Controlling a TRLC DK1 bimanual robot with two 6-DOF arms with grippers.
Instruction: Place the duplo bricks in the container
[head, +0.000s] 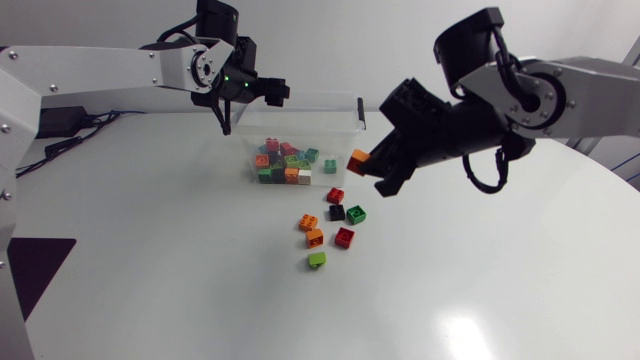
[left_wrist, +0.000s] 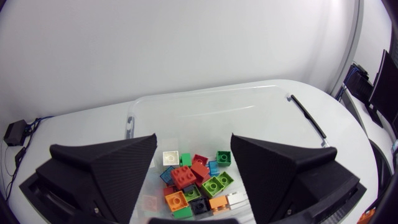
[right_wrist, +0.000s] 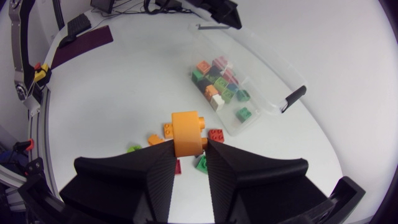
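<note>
**Task judged well past halfway.** A heap of bricks (head: 283, 160) lay in the container (head: 300, 97), under the left gripper (left_wrist: 194, 152), whose fingers stood wide apart and empty. The right gripper (right_wrist: 189, 149) was clamped on one orange brick (right_wrist: 186, 132), raised beside the container. Seven loose bricks (head: 337, 212) lay on the table (head: 200, 280) beneath it, not yet collected. Bricks: glossy hard plastic, blocky, round-studded. Container: clear, thin-walled, rectangular.
</note>
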